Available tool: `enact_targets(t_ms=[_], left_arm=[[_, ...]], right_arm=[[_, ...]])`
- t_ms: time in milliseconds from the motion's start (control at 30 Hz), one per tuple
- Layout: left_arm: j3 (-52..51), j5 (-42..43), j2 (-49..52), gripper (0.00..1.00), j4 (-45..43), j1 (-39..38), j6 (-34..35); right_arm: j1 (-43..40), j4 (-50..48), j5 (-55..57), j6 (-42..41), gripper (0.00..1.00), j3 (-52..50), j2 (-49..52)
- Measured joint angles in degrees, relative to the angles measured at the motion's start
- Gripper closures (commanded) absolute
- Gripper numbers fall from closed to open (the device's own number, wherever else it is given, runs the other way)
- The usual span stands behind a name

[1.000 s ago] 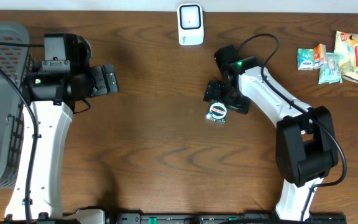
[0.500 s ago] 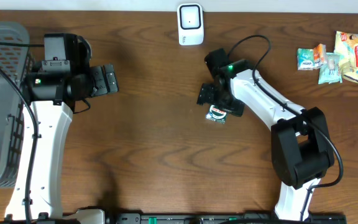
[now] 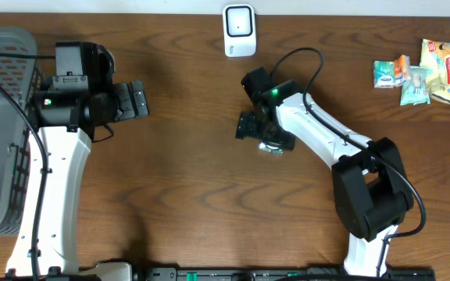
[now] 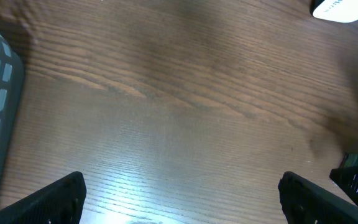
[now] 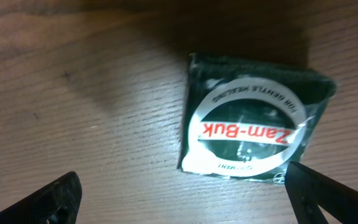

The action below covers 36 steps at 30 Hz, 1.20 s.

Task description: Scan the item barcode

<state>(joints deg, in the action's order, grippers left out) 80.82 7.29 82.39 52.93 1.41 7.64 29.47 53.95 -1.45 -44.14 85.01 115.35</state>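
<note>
You have one scanner at 12 o'clock and one Zam-Buk packet; only the right wrist view reads its label. Left gripper and right gripper: both wide.

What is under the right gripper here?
A green Zam-Buk packet lies label-up on the wooden table beneath the open right gripper. Its underside, and any barcode there, is hidden.

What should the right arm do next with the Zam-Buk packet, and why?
Probably shift the right gripper sideways to centre it over the Zam-Buk packet before lowering. Its jaws stand open and hold nothing. The packet lies flat on the table, off-centre toward one finger, so a straight descent might land a fingertip on it. It is not yet at the scanner.
</note>
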Motion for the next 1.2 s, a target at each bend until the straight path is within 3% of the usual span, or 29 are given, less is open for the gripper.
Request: enact_targets(t_ms=[767,1200], left_arm=[[0.00,0.00,0.00,0.03,0.00,0.00,0.00],[0.00,0.00,0.00,0.02,0.00,0.00,0.00]], right_arm=[[0.02,-0.20,-0.39,0.00,0.01,0.00,0.00],[-0.22,2.27,5.66,-6.78,0.01,-0.07,0.00]])
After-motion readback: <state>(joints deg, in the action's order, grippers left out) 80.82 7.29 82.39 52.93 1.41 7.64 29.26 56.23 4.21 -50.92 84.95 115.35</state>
